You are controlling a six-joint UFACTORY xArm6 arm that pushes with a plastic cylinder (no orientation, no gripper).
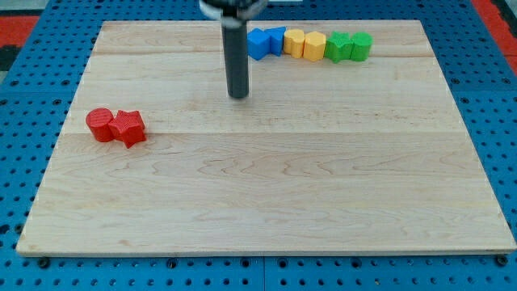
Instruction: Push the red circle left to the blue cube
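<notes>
Approach is the step judged to be in hand. My tip (238, 96) is seen on bare board (258, 194), holding nothing and touching no block, just below and to the view's left of the blue cube (276, 39). The red circle (100, 124) is found far off at the view's left, pressed against a red star (128, 128). The cube is set in a top row with another blue block (258, 44). Next, the tip must be brought to the circle's left side. No writing or brand can be made out.
</notes>
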